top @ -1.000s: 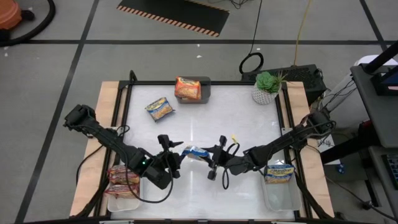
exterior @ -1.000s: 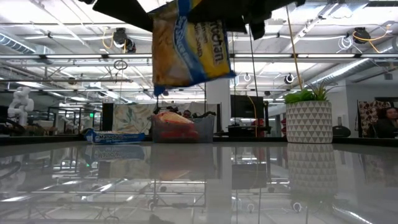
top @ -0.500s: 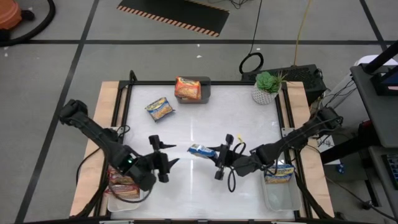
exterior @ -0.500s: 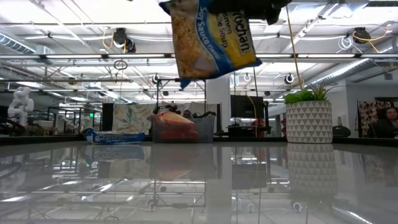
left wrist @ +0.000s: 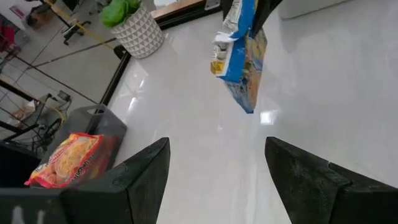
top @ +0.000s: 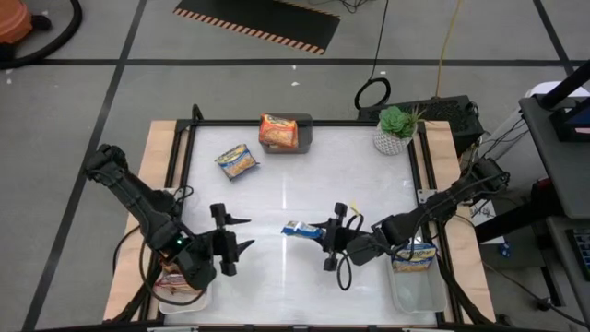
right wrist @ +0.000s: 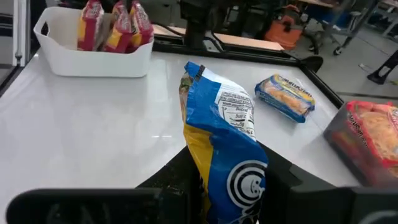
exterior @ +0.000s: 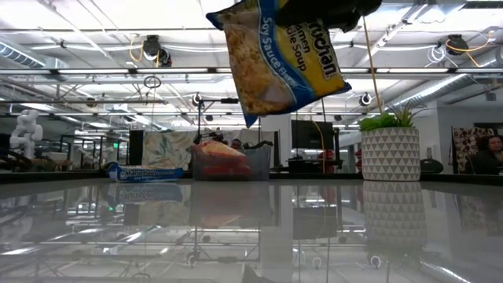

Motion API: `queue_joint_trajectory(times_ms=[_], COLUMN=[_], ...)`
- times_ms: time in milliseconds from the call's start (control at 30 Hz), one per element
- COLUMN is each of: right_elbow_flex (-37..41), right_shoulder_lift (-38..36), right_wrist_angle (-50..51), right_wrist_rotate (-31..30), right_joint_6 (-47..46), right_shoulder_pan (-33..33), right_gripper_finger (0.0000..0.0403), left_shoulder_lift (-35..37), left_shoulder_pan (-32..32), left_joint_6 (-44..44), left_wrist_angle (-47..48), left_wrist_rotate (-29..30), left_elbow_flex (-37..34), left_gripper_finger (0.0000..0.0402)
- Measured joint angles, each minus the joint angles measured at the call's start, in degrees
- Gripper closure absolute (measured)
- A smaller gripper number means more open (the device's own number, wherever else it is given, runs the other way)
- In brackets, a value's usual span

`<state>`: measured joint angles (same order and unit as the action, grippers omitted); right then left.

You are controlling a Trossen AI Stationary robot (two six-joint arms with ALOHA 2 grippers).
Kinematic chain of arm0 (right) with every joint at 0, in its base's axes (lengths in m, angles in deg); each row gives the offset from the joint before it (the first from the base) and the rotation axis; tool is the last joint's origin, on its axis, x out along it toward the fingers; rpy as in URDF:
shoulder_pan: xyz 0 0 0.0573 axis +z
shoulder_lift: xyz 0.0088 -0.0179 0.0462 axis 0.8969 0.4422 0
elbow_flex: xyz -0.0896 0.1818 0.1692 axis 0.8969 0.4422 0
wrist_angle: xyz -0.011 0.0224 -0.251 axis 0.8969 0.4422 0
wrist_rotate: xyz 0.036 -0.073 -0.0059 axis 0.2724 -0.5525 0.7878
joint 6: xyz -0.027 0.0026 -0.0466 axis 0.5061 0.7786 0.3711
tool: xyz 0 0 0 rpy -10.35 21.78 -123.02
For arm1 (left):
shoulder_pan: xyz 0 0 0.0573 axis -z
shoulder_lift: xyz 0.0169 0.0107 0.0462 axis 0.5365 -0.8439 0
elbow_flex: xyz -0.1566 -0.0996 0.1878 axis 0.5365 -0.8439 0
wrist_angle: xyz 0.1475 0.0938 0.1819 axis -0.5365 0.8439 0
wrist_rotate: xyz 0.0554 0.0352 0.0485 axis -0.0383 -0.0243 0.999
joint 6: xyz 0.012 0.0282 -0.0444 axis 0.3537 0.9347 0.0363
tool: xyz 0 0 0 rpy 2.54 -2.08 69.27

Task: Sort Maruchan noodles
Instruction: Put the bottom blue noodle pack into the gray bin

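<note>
A blue-and-yellow noodle packet (top: 302,229) hangs clear of the table in my right gripper (top: 326,236), seen in the low view as packet (exterior: 279,59). My left gripper (top: 228,242) is open, left of that packet and apart from it; its wrist view shows the fingers wide around gripper (left wrist: 217,146). A second blue-and-yellow packet (top: 238,161) lies flat on the table. An orange packet (top: 277,131) sits in the grey bin (top: 306,134). Red packets (right wrist: 115,28) stand in the left white tray (right wrist: 93,59). A further blue-and-yellow packet (top: 415,258) lies in the right white tray (top: 410,290). My right gripper pinches the blue-and-yellow packet between its two fingers at one short end (right wrist: 233,186). The fingers come in from the table's right side. The packet is lifted clear and tilts downward from the held end (exterior: 318,23), its free end (exterior: 247,110) lowest.
A potted plant (top: 396,129) stands at the far right corner of the table. The grey bin sits at the far edge, the two white trays at the near left and near right corners. Bare white tabletop (top: 295,184) lies between the grippers and the far objects.
My left gripper has drawn back from the hanging packet toward the table's left and near edge. My right gripper has carried the packet a little toward the right, and the packet has swung and tilted further while staying lifted.
</note>
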<state>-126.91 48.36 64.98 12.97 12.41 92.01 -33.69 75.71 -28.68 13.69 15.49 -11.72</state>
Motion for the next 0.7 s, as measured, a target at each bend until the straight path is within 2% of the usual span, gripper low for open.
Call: queue_joint_trajectory(times_ms=[200, 400, 600, 700], right_elbow_flex=[0.0, -1.43, -3.93, -7.7], right_shoulder_lift=[-0.71, -4.44, -8.38, -10.05], right_wrist_angle=[4.86, 20.85, 28.34, 34.3], right_wrist_rotate=[3.94, 7.28, 7.8, 8.74], right_joint_6=[-2.67, -13.61, -18.39, -20.98], right_shoulder_pan=[-0.01, 0.43, 4.45, 7.4], right_gripper_finger=[0.0308, 0.0308, 0.0308, 0.0308], left_shoulder_lift=[0.0, 0.0, -0.02, -0.02], left_shoulder_pan=[-0.03, -0.02, -0.04, -0.04], left_joint_6=[0.02, 0.02, -0.07, -0.94], left_wrist_angle=[0.09, 0.42, 1.49, 2.08], left_wrist_rotate=[0.02, -0.53, -1.03, -1.08], left_elbow_flex=[0.0, 0.0, 0.0, 0.0], left_gripper_finger=[0.0133, 0.0133, 0.0133, 0.0133])
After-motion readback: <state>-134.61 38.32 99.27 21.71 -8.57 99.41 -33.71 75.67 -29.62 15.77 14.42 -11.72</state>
